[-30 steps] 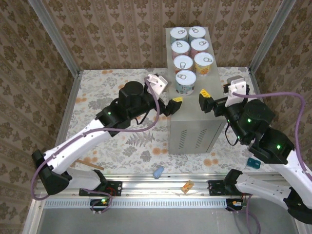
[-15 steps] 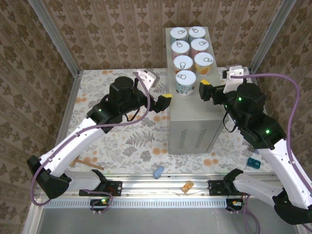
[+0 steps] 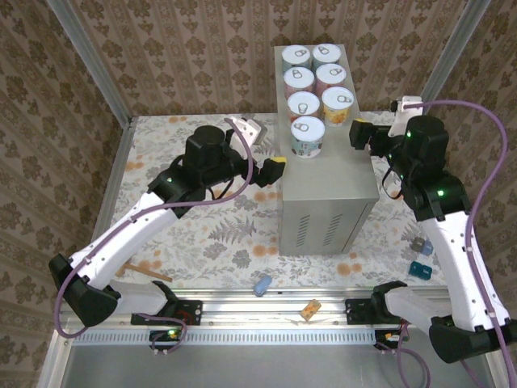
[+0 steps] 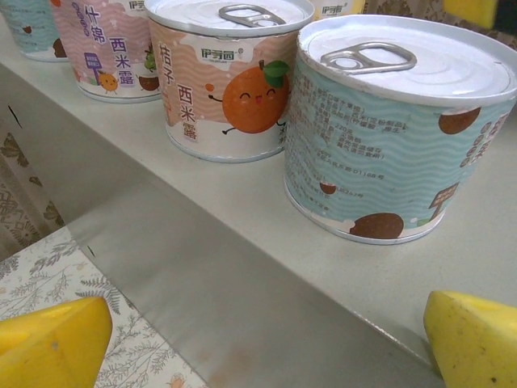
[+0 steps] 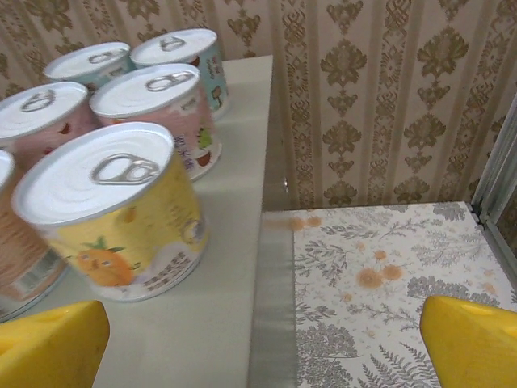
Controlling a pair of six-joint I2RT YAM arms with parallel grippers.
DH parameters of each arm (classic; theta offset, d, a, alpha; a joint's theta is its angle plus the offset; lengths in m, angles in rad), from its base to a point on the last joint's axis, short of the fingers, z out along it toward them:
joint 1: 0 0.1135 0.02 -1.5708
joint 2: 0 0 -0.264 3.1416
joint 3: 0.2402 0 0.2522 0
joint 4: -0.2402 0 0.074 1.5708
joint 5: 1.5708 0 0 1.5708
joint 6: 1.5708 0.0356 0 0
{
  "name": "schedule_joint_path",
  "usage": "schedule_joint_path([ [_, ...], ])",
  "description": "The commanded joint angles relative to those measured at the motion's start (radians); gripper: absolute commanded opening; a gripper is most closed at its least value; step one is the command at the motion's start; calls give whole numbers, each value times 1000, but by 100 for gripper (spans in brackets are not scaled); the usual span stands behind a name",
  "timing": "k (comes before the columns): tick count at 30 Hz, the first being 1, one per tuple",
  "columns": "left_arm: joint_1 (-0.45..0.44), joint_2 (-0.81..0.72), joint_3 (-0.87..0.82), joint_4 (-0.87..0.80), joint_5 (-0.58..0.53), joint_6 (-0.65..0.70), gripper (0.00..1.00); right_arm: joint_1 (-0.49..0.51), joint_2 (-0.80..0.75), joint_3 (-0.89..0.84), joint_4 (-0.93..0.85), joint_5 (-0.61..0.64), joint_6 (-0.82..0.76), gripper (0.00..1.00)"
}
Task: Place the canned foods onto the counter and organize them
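Several canned foods stand in two rows on the far half of the counter [image 3: 335, 174], the nearest being a light-blue can [image 3: 308, 135]. My left gripper [image 3: 275, 167] hangs open off the counter's left edge, level with that can. In the left wrist view its yellow fingertips [image 4: 50, 346] frame the counter's edge [image 4: 242, 206], with the light-blue can [image 4: 396, 129] and an orange-label can [image 4: 230, 77] just beyond. My right gripper [image 3: 359, 134] is open at the right edge. Its yellow fingertips [image 5: 472, 339] straddle the counter's edge [image 5: 218, 283] beside a yellow can [image 5: 117, 210].
On the floral floor in front of the counter lies a small blue lump [image 3: 262, 284], and on the metal rail a tan block [image 3: 309, 308]. A teal piece [image 3: 418, 269] sits at the right and a wooden stick [image 3: 145, 273] at the left. Patterned walls and metal posts enclose the floor.
The right gripper has moved away from me and rightward, from over the counter's front half to its right edge. The left gripper has drawn back a little to the left. All cans stay put.
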Motion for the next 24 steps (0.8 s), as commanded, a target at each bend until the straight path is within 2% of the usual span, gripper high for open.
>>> schedule_joint_path([
  [1, 7, -21, 14, -22, 17, -25, 100, -33, 29, 33, 31, -62, 26, 100],
  [10, 9, -41, -2, -15, 13, -34, 100, -80, 100, 35, 61, -90, 30, 100],
  [24, 8, -45, -11, -7, 10, -30, 100, -85, 152, 33, 78, -108, 27, 100],
])
